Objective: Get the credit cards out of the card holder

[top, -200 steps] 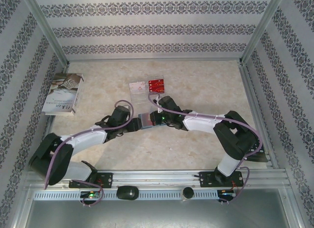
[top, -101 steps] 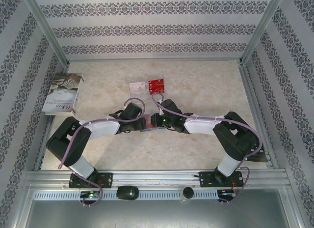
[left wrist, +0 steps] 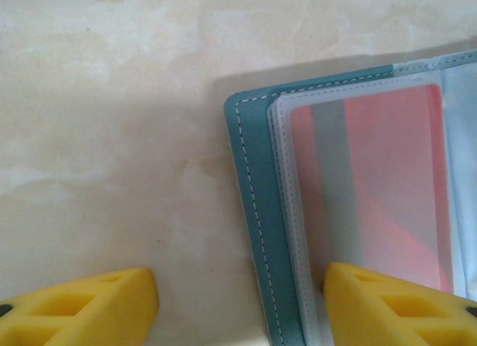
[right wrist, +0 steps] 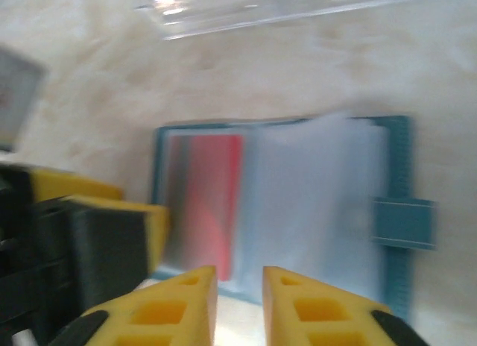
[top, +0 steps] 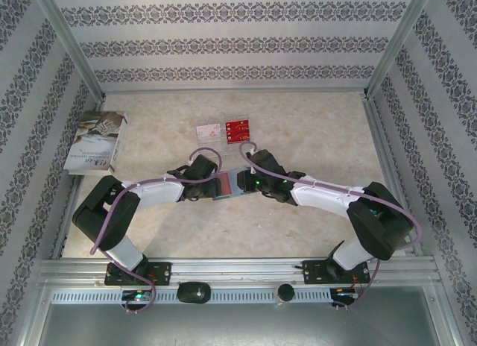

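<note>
Left pincer (left wrist: 238, 285) stands apart, astride the edge of the open card holder (left wrist: 250, 204) at mid-counter (left wrist: 112, 137); right pincer (right wrist: 238, 282) is barely parted and empty, just beside it. Several credit cards (top: 237, 127) lie in the clear tray (right wrist: 261, 10). A red card (left wrist: 387, 174) sits in its sleeve, so the job looks partly done.

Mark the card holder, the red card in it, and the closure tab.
card holder (left wrist: 253, 204): left wrist view, teal stitched border.
red card (left wrist: 395, 174): left wrist view, its middle, behind the clear sleeve.
closure tab (right wrist: 403, 224): right wrist view, centre of the tab.
</note>
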